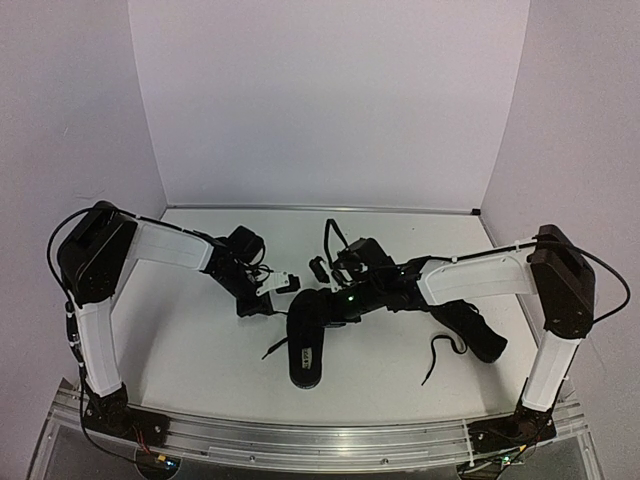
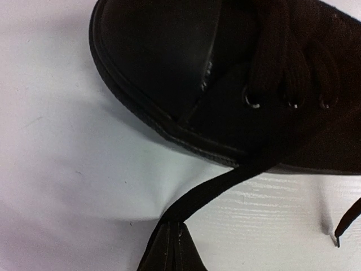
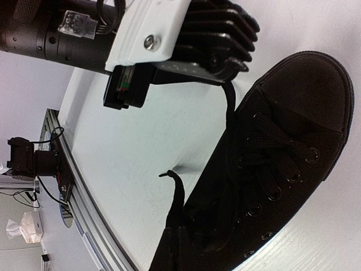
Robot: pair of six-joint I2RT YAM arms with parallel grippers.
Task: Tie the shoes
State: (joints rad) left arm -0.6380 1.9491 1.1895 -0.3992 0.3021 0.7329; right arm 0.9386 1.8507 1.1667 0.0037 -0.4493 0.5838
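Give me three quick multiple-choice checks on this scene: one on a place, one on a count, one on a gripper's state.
1. Where does the second shoe lie?
A. by the left arm's base
B. against the back wall
C. under the right arm

2. How many black shoes are on the table?
A. one
B. two
C. three

3. The left gripper is:
A. shut on a lace
B. wide open
C. shut on a heel

Key:
1 C: the top view shows it beneath the right forearm, to the right of the middle shoe.
2 B: only those two shoes show in the top view.
3 A: in the left wrist view the closed fingertips pinch a flat black lace that runs up to the shoe.
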